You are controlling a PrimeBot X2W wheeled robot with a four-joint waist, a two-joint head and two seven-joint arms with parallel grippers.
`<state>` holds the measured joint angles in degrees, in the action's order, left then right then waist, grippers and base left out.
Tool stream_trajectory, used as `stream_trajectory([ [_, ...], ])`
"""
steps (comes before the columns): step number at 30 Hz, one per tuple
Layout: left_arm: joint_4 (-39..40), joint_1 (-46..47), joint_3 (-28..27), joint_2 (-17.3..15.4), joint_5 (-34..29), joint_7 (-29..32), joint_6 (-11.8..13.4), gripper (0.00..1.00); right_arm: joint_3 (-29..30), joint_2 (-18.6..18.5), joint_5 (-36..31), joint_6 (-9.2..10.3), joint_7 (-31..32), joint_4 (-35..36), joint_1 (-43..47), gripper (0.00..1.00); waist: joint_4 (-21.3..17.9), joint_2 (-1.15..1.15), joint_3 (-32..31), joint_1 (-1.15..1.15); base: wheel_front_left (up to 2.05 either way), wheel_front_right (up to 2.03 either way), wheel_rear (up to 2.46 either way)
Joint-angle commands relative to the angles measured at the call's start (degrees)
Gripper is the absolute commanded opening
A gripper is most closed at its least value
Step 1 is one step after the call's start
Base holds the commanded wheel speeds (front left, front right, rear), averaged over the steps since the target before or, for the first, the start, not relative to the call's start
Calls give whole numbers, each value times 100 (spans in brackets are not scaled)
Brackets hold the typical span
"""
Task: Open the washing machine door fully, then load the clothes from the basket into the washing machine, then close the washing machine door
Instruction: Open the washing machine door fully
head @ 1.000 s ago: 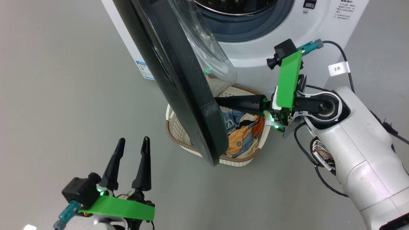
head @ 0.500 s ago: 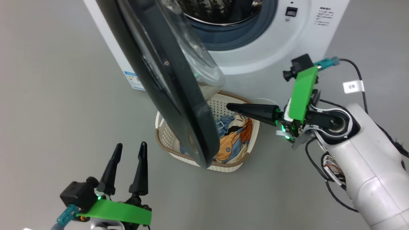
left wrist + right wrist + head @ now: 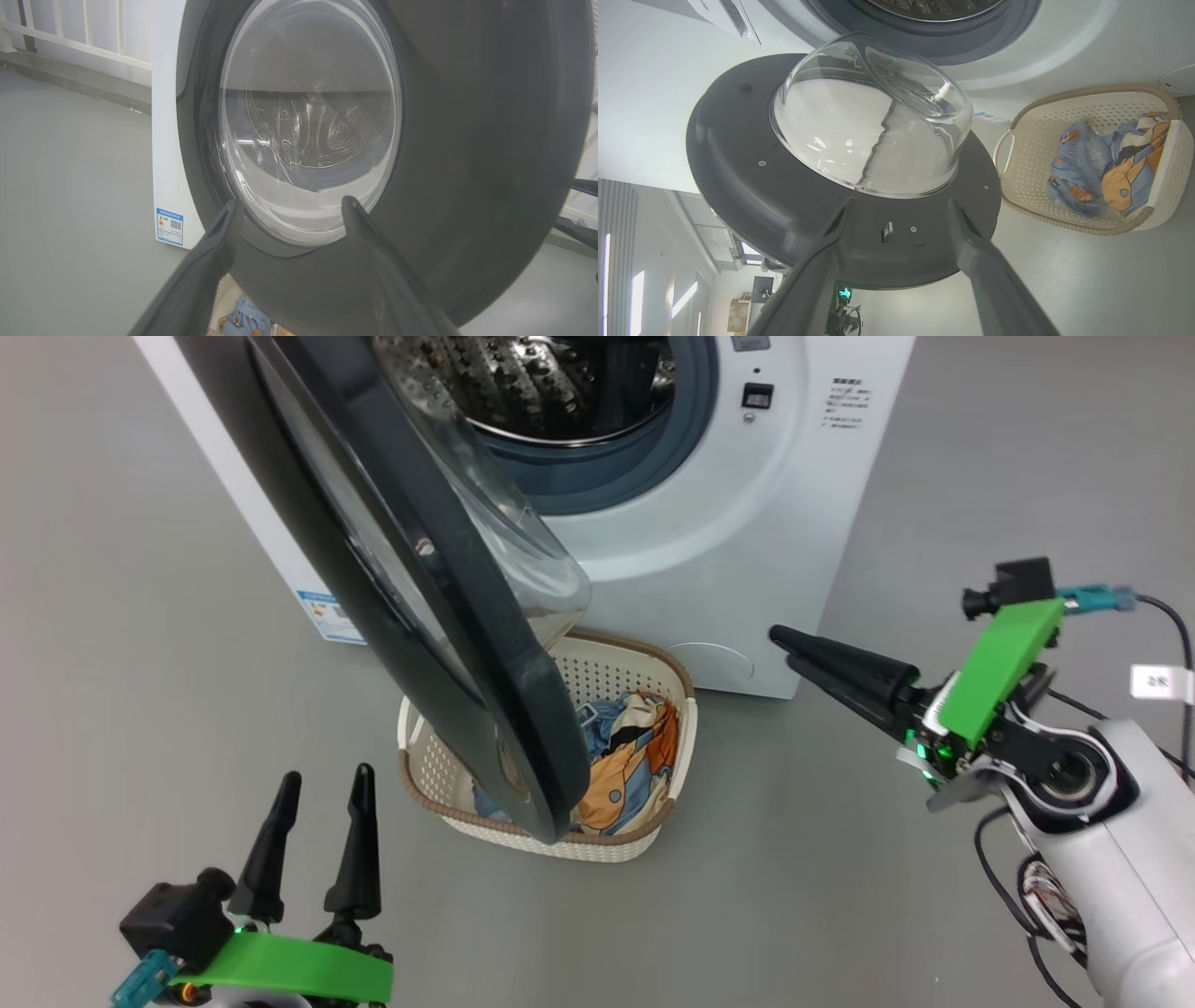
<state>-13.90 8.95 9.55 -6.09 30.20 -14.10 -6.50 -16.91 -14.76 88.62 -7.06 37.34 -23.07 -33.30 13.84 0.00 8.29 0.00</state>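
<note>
Head view, door-opening stage. My right gripper (image 3: 784, 646) has just let go. A second ago its fingers were pressed together against the inner edge of the washing machine door (image 3: 439, 607), above the basket (image 3: 597, 847). They now stand apart and have drawn back to the right, well clear of both, holding nothing. The right wrist view confirms the gap, looking between the spread fingers at the door's inner face and glass bowl. My left gripper (image 3: 327, 773) hangs low at the left as before, fingers apart and empty, facing the door's outer side. The wider shift of the scene is the head camera's own movement.

The door stands swung out from the washing machine (image 3: 709, 551), roughly edge-on to me, and its lower rim overhangs the basket on the floor just in front. The clothes (image 3: 625, 765) lie in the basket, partly hidden behind that rim. I judge the door only part-way open. A further push outward seems needed before the clothes can be lifted freely towards the drum (image 3: 541, 383).
</note>
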Motion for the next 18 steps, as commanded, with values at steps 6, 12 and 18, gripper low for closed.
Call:
stream_trajectory([
  [6, 243, -37, -245, -178, 80, 21, 82, 100, 261, -230, -261, -43, -633, 467, 525, 100, -183, 0, -89, 0, 0, 0, 0],
  [12, 290, -109, -299, -241, 120, 21, 124, 100, 474, -454, -567, -43, -1249, 728, 980, 100, -315, 0, -121, 0, 0, 0, 0],
  [18, 345, -205, -345, -300, 152, 19, 168, 100, 605, -630, -780, -43, -1764, 946, 1463, 100, -429, 0, -162, 0, 0, 0, 0],
])
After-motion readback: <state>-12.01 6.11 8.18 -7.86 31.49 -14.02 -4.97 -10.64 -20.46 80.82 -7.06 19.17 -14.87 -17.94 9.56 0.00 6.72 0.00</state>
